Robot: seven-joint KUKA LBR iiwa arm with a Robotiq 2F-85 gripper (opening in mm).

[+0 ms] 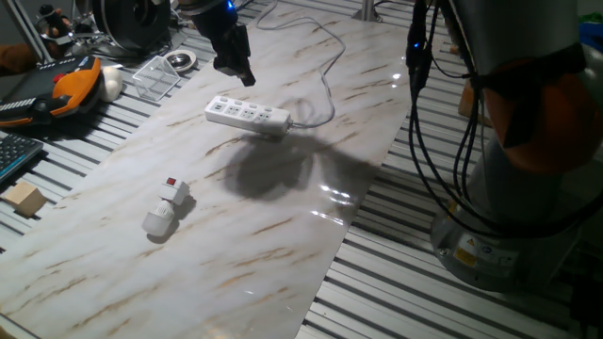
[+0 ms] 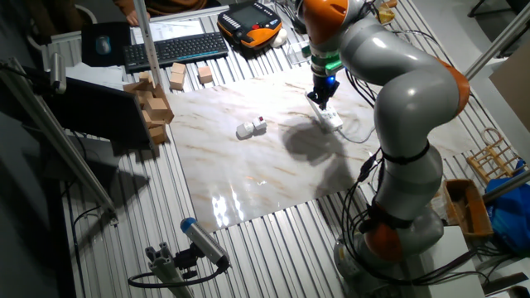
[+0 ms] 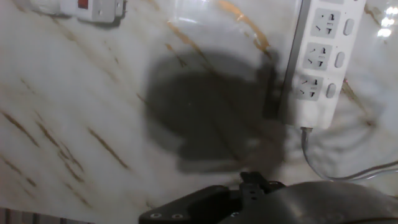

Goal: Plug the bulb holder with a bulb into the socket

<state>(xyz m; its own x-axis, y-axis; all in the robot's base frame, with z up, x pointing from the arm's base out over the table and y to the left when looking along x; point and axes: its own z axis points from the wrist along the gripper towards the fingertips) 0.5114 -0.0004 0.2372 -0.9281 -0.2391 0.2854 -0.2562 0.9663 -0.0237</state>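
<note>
On your surface (image 1: 283,254) lay one bulb holder (image 1: 173,192), one bulb (image 1: 156,222), one socket (image 1: 247,115); fingers empty.

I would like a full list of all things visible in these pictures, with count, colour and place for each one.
bulb holder: one, white with red switch, lying on the marble board
bulb: one, white, on the holder's end
socket: one, white power strip with cable, farther along the board
marble board: one, white with brown veins, on the slatted table
keyboard: one, black, beyond the board
wooden blocks: several, tan, beside the board
orange-black device: one, at the table edge
white ball: one, next to that device
gripper: one, black, above the socket, empty
</note>
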